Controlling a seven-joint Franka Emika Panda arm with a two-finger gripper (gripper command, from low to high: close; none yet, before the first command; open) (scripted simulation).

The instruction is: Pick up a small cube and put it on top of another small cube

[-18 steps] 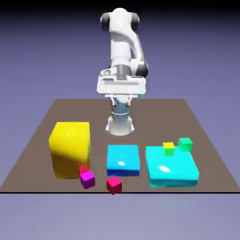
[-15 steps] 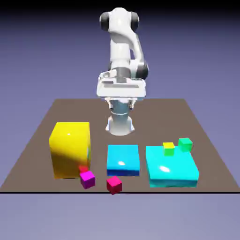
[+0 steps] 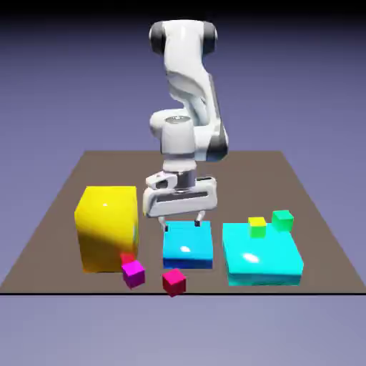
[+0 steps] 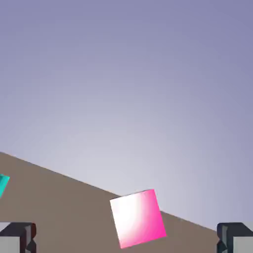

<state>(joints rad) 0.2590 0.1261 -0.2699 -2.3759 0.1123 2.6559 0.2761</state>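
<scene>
Table (image 3: 214,179): brown top, its near edge running just behind the crimson cube's lowest corner in the exterior view. White arm (image 3: 187,64) reaches from the far side; step in hand judged to be the approach to the pick, nothing lifted. Tall yellow block (image 3: 109,229) at the exterior view's left; wide cyan block (image 3: 261,250) at its right; flatter blue block (image 3: 187,241) between them. Gripper (image 3: 182,226) appears over the blue block's far part, fingers spread wide, nothing pinched. Small cubes: the crimson cube (image 3: 174,282), the one to pick, sits at the near edge, left of middle, nearer than the blue block; in the hand view it shows pink and glaring, low between the fingertips but beyond them. Magenta cube (image 3: 134,274) lies to its left, a brighter red cube (image 3: 126,258) partly hidden behind that; small yellow cube (image 3: 257,227) and green cube (image 3: 283,220) at right, by the cyan block's far side. Which cube is to be the base: cannot tell. Next move, in my judgement: carry the open fingers toward the near edge, square them to the cube's turned faces, lower, then close; a nudge could push it off. Brands, labels, writing: none readable.
</scene>
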